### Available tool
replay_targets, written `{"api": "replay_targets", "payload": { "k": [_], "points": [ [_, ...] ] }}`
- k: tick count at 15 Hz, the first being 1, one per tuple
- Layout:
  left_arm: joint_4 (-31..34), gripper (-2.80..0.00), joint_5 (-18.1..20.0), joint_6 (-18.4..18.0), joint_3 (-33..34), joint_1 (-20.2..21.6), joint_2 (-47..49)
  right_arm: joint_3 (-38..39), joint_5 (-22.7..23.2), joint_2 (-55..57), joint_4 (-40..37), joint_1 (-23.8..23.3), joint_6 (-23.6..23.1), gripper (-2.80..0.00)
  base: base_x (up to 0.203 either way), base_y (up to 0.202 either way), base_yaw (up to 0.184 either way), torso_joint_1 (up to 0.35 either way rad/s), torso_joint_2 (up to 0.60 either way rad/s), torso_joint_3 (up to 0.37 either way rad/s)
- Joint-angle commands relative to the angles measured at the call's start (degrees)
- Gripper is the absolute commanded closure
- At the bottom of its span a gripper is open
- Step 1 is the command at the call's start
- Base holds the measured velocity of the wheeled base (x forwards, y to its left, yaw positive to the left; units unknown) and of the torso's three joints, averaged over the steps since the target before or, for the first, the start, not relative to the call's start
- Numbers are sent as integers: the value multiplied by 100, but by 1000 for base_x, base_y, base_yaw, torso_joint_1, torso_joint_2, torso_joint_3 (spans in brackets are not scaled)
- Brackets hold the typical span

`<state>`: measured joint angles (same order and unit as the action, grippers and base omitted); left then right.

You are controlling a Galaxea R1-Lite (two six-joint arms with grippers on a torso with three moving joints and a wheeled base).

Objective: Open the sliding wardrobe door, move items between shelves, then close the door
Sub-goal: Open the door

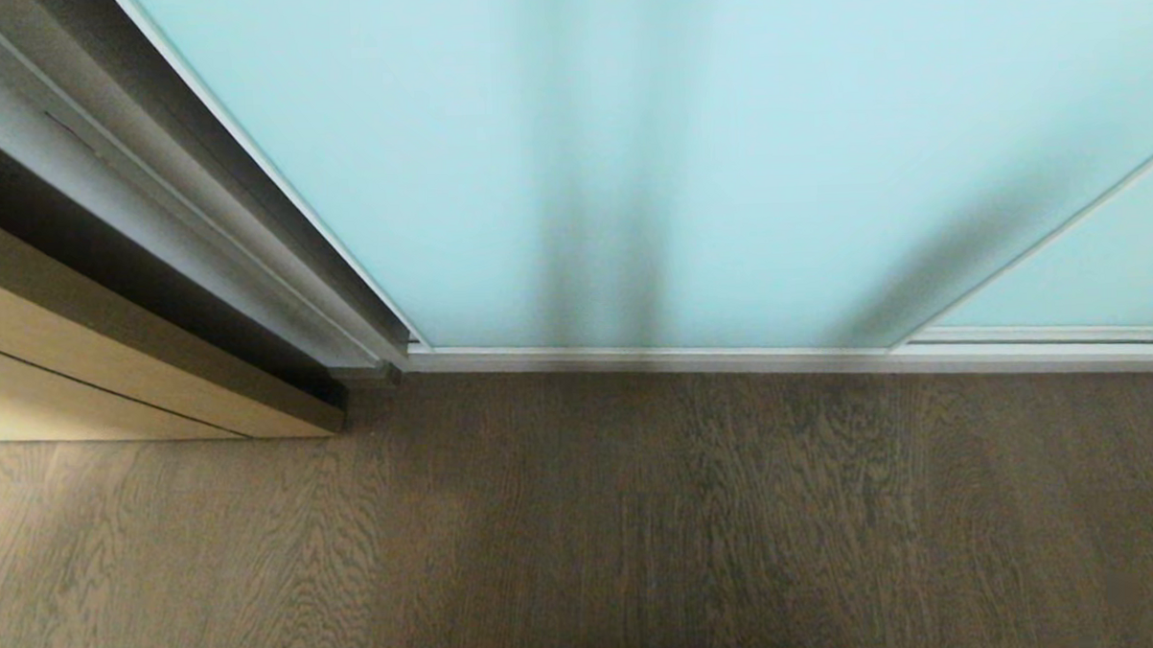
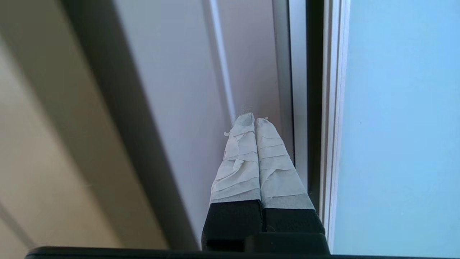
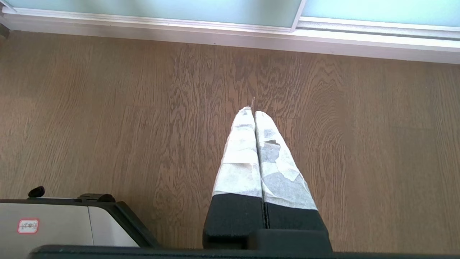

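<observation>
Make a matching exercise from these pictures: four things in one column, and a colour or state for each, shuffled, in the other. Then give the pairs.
Things
1. sliding wardrobe door
2. floor
3. left tool
4. right tool

Descriptions
A. grey-brown wood grain
B. shut, pointing down at bare floor
C. frosted pale blue-green glass, closed
D. shut, tips near the pale frame beside the door's edge

Pairs: 1-C, 2-A, 3-D, 4-B
</observation>
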<state>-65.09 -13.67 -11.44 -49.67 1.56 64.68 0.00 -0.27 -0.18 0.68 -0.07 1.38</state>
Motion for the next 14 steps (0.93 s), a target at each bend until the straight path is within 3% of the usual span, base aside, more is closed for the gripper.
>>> {"api": "replay_targets", "payload": {
  "k": [1,9,14],
  "points": [
    [-216,0,2,51,-38,2,628,0,0,18,2,-1,2,0,0,0,0,0,0,0],
    [-308,0,65,381,-729,-5,1636,0,0,18,2,-1,2,0,0,0,0,0,0,0],
    [-843,0,75,375,-921,-147,2153,0,0,18,2,1,2,0,0,0,0,0,0,0]
  ]
}}
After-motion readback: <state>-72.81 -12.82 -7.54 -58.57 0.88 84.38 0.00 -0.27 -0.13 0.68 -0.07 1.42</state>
